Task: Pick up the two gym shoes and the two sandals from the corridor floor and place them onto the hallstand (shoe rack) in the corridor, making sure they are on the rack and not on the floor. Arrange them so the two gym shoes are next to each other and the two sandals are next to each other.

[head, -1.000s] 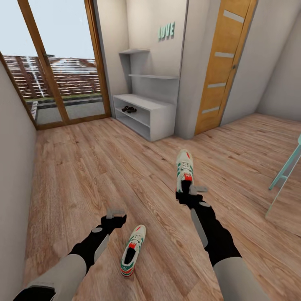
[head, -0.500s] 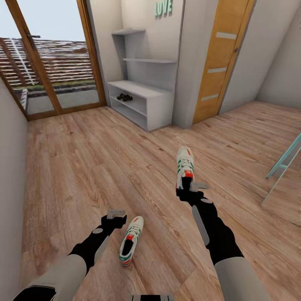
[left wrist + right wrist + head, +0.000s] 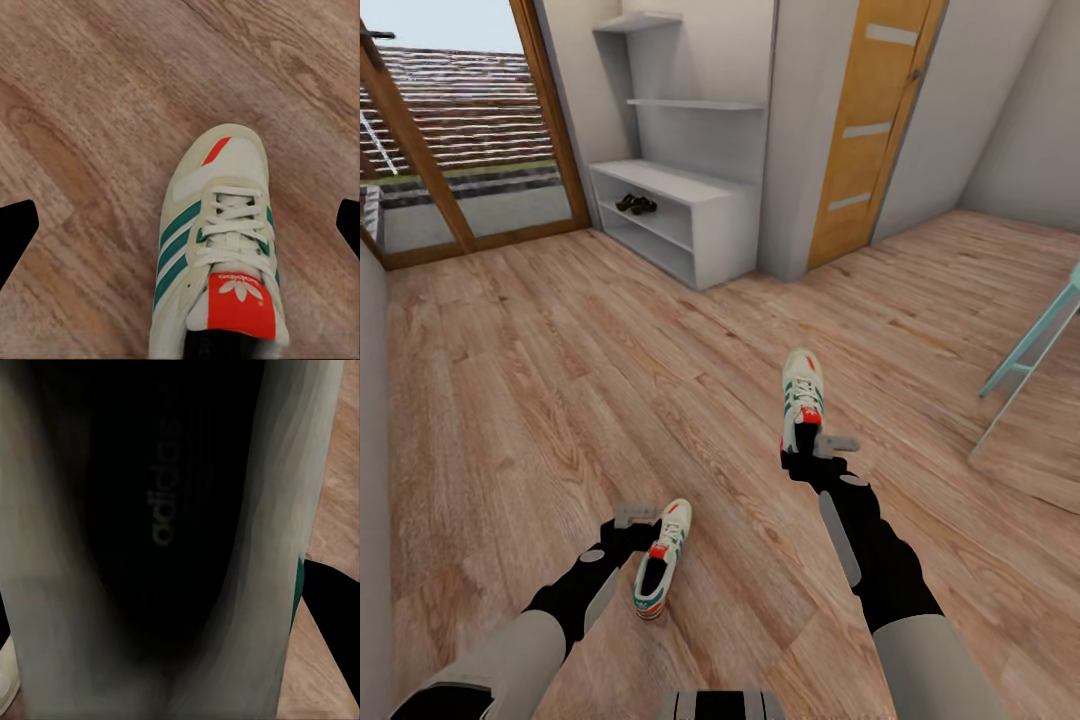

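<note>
Left gripper [image 3: 637, 517], fingers spread, hangs over floor shoe [image 3: 658, 559]; right gripper [image 3: 812, 452] grips other shoe [image 3: 801, 397] by heel

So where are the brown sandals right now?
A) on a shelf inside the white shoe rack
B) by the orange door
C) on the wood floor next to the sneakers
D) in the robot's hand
A: the pair of dark brown flat sandals sits on a shelf inside the low white bench-like shoe rack against the far wall, off the wood-plank floor.
</note>
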